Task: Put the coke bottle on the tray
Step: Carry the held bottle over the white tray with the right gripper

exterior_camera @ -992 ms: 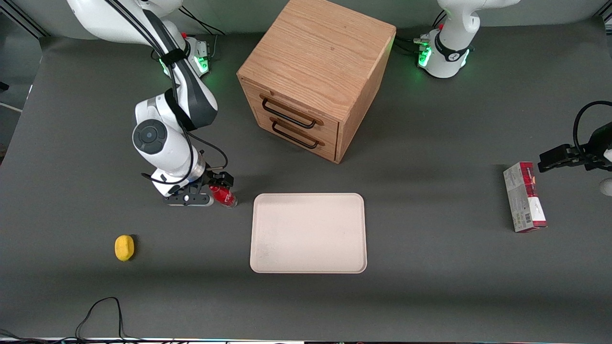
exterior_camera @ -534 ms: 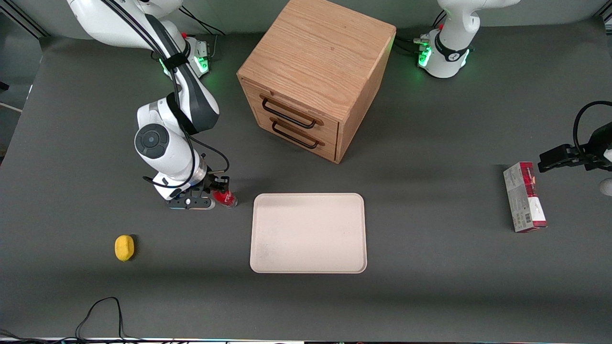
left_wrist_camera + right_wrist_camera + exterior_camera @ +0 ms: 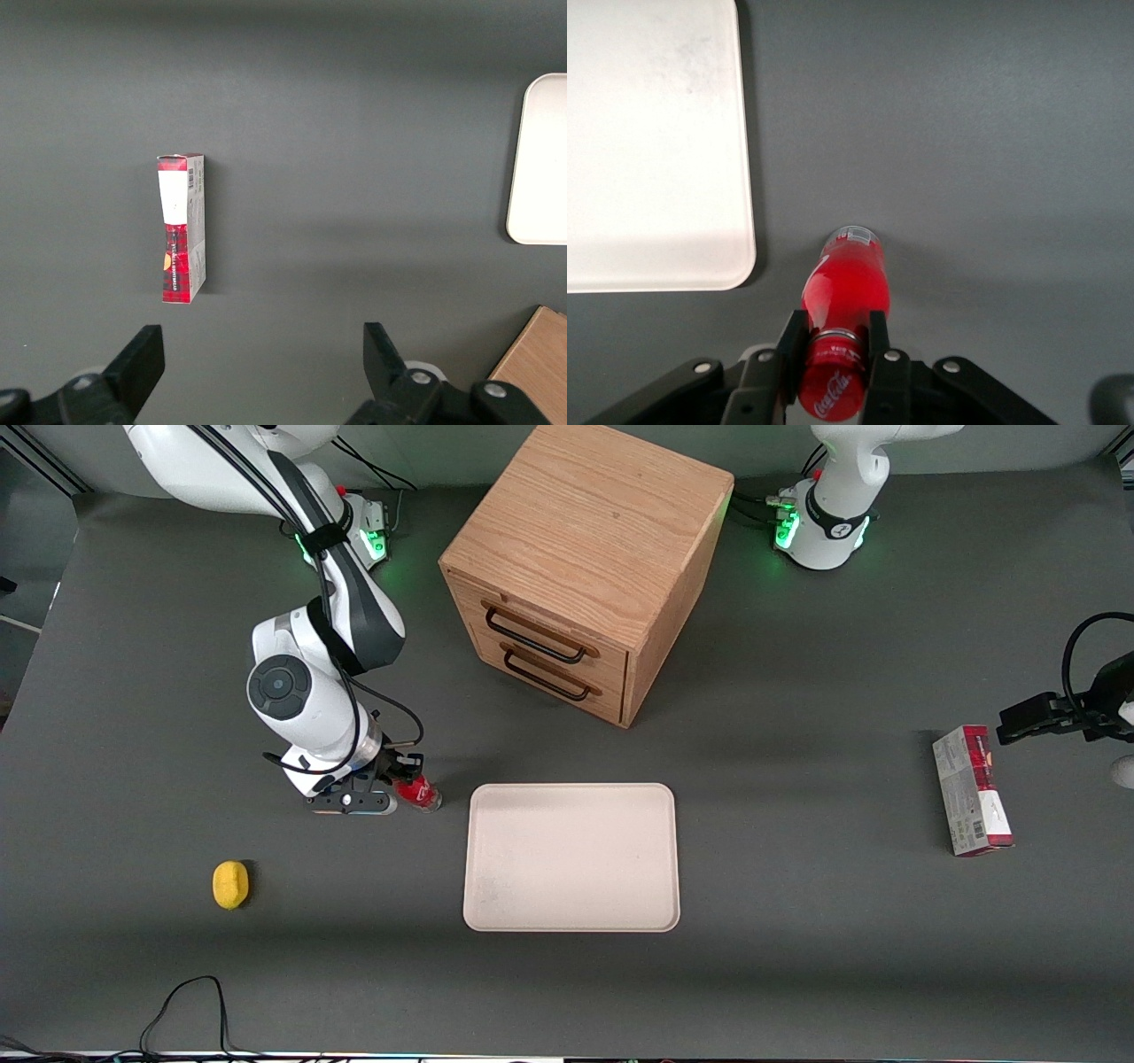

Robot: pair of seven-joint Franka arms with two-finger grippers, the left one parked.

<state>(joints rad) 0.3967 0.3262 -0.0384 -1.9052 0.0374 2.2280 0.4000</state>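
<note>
The gripper [image 3: 834, 354] is closed on the coke bottle [image 3: 842, 305], its two black fingers [image 3: 790, 341] pressed against the neck just under the cap, one on each side. The bottle leans, with the cap end caught between the fingers and the clear base pointing away from the wrist toward the grey table [image 3: 797, 921]. In the front view the gripper [image 3: 403, 779] sits low beside the tray [image 3: 571, 857], close to the tray's corner nearest the cabinet [image 3: 580, 567], and the coke bottle [image 3: 418, 792] is not yet on the tray.

The step in hand looks like the lift and carry. A good lift goes straight up first, enough for the base to clear the low rim (a neck grip lets a tilted bottle swing), then sideways over the tray's flat middle, not its edge. Keep the squeeze firm and move slowly, lower until the base rests, and only then let go. The lemon [image 3: 230, 885] and the carton [image 3: 972, 790] lie well apart from this path.
</note>
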